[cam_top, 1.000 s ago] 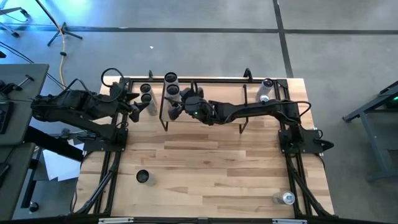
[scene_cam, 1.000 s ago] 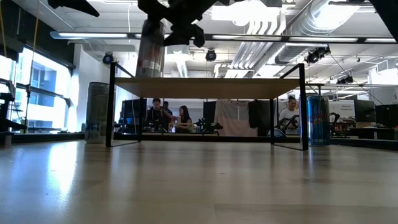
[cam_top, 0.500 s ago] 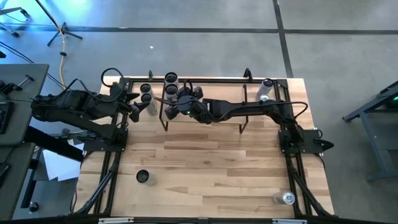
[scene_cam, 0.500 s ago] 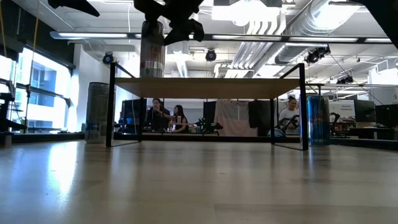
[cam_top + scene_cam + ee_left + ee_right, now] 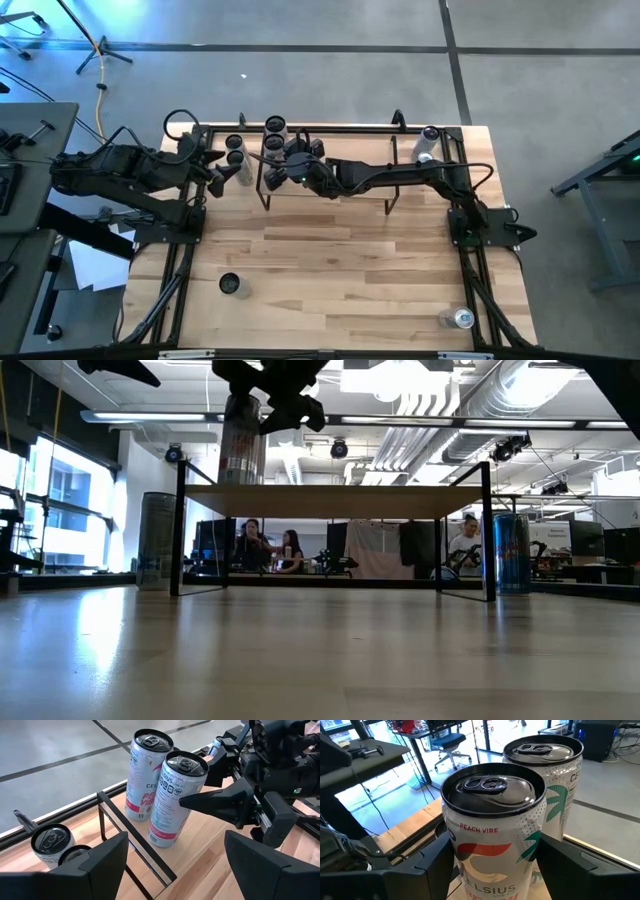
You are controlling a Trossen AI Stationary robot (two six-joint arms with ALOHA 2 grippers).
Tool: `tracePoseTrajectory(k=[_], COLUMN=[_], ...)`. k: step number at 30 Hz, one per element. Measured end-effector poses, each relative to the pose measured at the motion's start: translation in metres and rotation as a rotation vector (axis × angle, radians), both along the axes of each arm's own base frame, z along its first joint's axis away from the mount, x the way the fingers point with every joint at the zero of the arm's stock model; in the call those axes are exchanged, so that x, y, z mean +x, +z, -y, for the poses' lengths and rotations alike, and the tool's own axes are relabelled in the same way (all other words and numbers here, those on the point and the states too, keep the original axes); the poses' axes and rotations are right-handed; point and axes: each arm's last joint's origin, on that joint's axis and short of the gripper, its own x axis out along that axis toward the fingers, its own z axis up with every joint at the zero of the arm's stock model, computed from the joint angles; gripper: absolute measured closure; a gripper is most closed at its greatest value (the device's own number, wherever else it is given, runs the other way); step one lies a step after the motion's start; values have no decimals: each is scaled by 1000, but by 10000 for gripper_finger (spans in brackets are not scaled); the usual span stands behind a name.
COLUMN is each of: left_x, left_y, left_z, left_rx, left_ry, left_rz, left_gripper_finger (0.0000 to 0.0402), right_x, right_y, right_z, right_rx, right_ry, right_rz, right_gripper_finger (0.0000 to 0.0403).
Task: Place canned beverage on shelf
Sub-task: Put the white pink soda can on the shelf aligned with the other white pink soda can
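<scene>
Moved: since a second ago the right claw (image 5: 283, 172) has carried its can (image 5: 176, 797) up and left in the high view, toward the shelf's far-left corner; over the last half second it has barely shifted.
Right claw: closed on the can, one finger (image 5: 220, 801) pressed to its side in the left wrist view, both fingers flanking it in the right wrist view.
Can: upright, its base at or just above the shelf (image 5: 335, 501) top near the left end in the low view; I cannot tell whether it fully rests there.
Second can: a second can (image 5: 146, 772) stands just behind the held one, close beside it or touching; which, I cannot tell.
Shelf: upper middle of the high view, wood top on thin black legs.
Left claw: the left claw (image 5: 212, 165) waits at the upper left of the high view, fingers spread wide, holding nothing, just beside the shelf's left end.
Other cans: two pale cans (image 5: 234, 151) sit on the desk (image 5: 330, 270) left of the shelf, and three more elsewhere: one at the upper right, one lower left, one lower right.
Background: people sit at desks behind the shelf in the low view.
Risk: judged from here, the held can could nudge the second can on release and tip one; it also sits near the shelf's left edge, so letting go before its base is flat could drop it off that end.
</scene>
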Motion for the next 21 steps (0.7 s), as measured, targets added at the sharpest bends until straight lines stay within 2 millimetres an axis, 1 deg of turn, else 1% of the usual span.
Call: tracePoseTrajectory(k=[7, 12, 21], left_x=[0, 0, 0], left_y=[0, 0, 0], left_z=[0, 1, 1], left_rx=[-6, -16, -23], left_ry=[-9, -23, -30], left_rz=[-2, -5, -5], left_gripper_finger=[103, 103, 103], right_x=[-1, -1, -1], right_y=[-1, -1, -1], right_z=[0, -1, -1], right_rx=[18, 6, 14], right_ry=[-7, 24, 37], right_rz=[-2, -30, -31], right_gripper_finger=[166, 166, 166])
